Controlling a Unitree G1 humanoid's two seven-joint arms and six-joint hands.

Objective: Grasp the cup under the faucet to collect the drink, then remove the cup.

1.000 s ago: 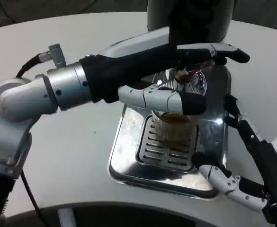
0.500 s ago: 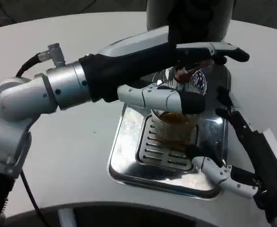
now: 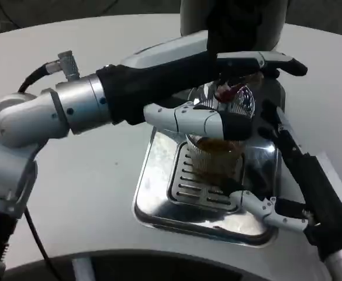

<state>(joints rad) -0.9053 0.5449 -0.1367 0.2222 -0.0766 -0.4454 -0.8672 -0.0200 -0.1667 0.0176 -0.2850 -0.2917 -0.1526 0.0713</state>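
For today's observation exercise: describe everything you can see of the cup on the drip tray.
The cup looks clear and ribbed, standing upright on the slotted grille of the shiny metal drip tray. It holds brown liquid near its rim. The left hand reaches across above it, hiding part of the rim. The right hand lies beside its base; whether it touches is unclear.

Left forearm (image 3: 48,114) at nine o'clock: brushed silver, rounded elbow housing, small dark screws dotting the cylindrical band. A metal connector sticks up from it, with a black cable (image 3: 33,79) looping off. Then a black sleeve into the left hand (image 3: 217,88), white back, white fingers (image 3: 185,119) tipped black. At four o'clock, the right hand (image 3: 293,193): mostly black, with slim white fingers (image 3: 261,206), silver at the wrist.
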